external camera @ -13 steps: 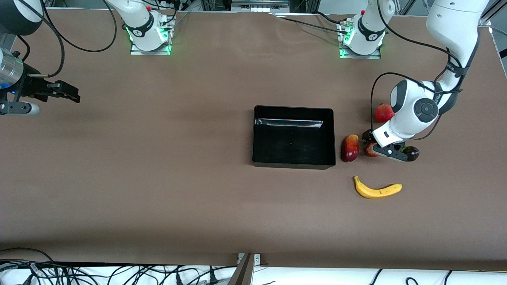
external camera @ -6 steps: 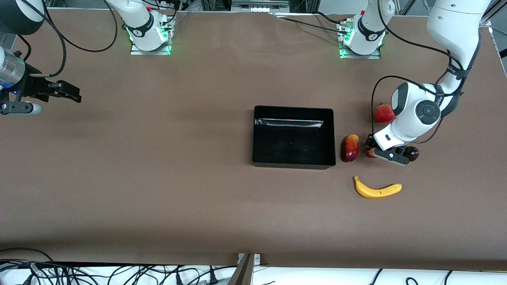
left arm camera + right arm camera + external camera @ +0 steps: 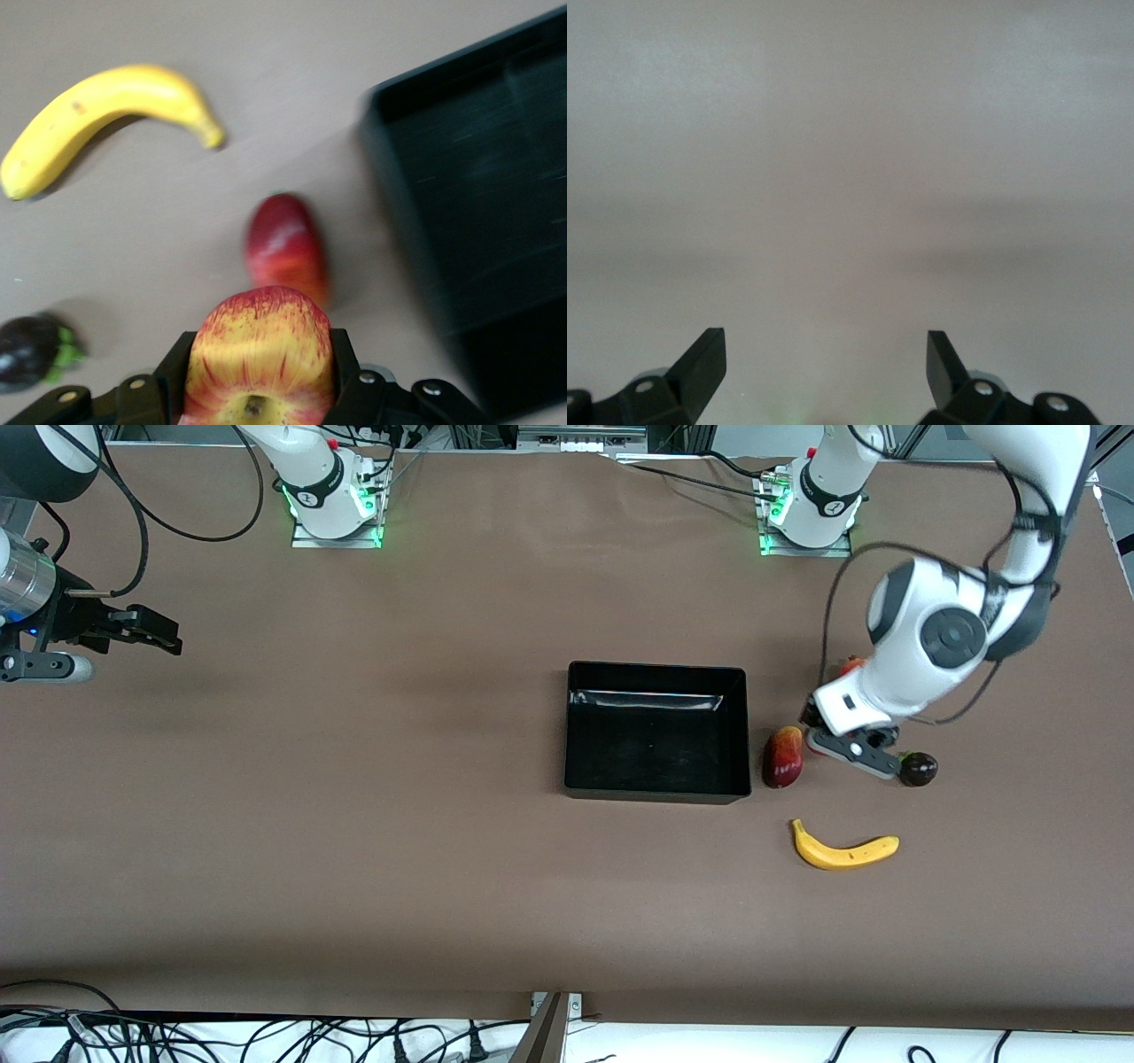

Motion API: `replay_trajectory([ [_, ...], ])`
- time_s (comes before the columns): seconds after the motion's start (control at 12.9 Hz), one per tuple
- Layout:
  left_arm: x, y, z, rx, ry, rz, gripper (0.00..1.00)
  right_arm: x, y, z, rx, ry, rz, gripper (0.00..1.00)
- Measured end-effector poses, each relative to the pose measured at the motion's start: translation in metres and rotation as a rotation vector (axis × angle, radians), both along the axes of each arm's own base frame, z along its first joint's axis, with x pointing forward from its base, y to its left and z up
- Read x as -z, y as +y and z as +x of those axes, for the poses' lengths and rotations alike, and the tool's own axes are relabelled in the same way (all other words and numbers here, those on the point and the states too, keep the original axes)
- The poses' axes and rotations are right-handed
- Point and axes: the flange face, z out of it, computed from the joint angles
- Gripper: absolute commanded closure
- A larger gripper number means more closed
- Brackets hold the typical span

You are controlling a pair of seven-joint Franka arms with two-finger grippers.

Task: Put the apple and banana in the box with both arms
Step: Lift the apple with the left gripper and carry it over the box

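Now the left end effector, clamped on the small red-and-yellow apple, should carry it level over the black rectangular plastic box before releasing; the right end effector waits, fingers apart.

table: big, brown matte cover over whole top, smooth w/ faint creases; fills nearly all of front view
table edge nearest front cam: straight, dark shadow strip along it
below that edge: white surface w/ tangle of black cables, more cables toward the right arm's end
metal bracket: small, grey, clamped at mid of that edge; dark angled bar under it
top of front view: aluminium frame bits, black cables, grey patches of room; too little shown to tell more
light: even, overhead, soft shadows; green glow on 2 metal base plates
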Motion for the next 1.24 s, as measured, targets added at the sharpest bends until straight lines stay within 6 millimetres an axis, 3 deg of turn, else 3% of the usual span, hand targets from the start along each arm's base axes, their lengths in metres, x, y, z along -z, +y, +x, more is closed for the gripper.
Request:
replay_trajectory([
  [0.15, -0.017, -0.063, -0.012, -0.073, -0.004, -0.038, 1.0, 0.0, 0.0, 0.0, 0.0, 0.0, 0.0, 0.0],
  [0.31, -0.01, -0.129, -0.027, -0.194, 0.016, -0.055, 1.0, 0.0, 0.0, 0.0, 0.0, -0.001, 0.0, 0.0],
  [0.46, 0.012, -0.195, -0.045, -0.306, 0.062, -0.061, 1.0, 0.0, 0.0, 0.0, -0.001, -0.001, 0.0, 0.0],
  [0.62, 0.037, -0.242, -0.05, -0.355, 0.098, -0.074, 1.0, 0.0, 0.0, 0.0, 0.0, 0.0, 0.0, 0.0],
  [1.0, 0.088, -0.278, -0.021, -0.461, 0.089, -0.121, 1.0, 0.001, 0.0, 0.0, -0.001, 0.003, 0.0, 0.0],
  [1.24, 0.129, -0.279, -0.019, -0.481, 0.091, -0.11, 1.0, 0.001, 0.0, 0.0, 0.0, 0.003, 0.0, 0.0],
])
